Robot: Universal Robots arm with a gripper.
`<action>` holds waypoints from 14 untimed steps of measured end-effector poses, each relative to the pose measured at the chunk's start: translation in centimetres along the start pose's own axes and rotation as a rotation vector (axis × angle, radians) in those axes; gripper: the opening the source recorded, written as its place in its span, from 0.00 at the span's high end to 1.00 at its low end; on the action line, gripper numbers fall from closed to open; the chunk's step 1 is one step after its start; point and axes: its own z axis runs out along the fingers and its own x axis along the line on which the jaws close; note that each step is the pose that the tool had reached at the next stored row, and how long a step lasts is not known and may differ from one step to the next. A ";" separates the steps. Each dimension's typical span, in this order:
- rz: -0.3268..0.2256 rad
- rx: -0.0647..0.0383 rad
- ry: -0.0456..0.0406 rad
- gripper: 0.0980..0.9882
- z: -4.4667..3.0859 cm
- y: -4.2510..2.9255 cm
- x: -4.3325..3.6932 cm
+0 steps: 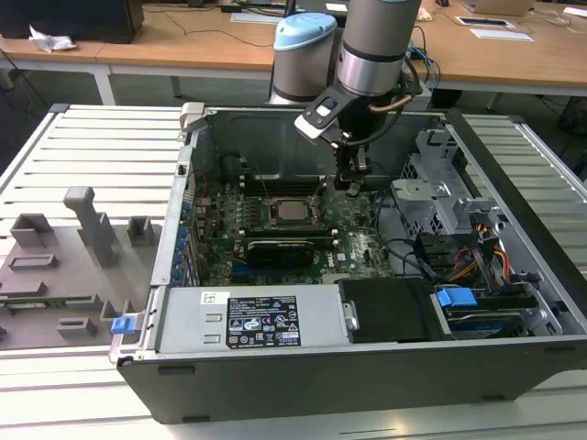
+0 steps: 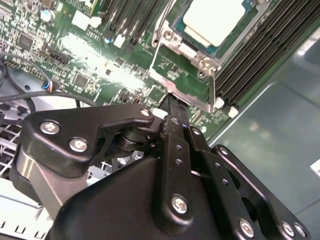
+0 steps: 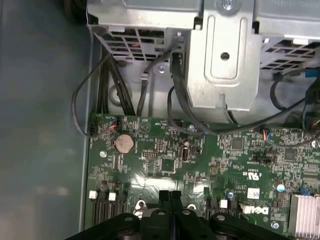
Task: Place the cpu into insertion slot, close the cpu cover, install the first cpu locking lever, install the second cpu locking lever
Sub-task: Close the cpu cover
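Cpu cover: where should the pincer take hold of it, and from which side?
Probably its thin rim on the side facing the pincer, coming down from above. The cover lies flat around the cpu, so its face gives nothing to pinch, and memory slots crowd other sides.

We find a black label (image 1: 262, 323) of unreadably fine white print on the power supply (image 1: 183, 316), a white sticker (image 1: 215, 298) beside it, and a white logo (image 3: 252, 210) on the motherboard (image 3: 150, 145).
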 end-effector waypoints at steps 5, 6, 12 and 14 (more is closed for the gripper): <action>0.000 0.000 -0.0001 0.99 0.11 -0.72 0.04; 0.000 0.000 -0.0002 0.99 0.13 -0.80 0.05; -0.001 0.000 0.0001 0.99 0.25 -1.41 0.09; -0.001 0.000 0.0000 0.99 0.28 -1.64 0.10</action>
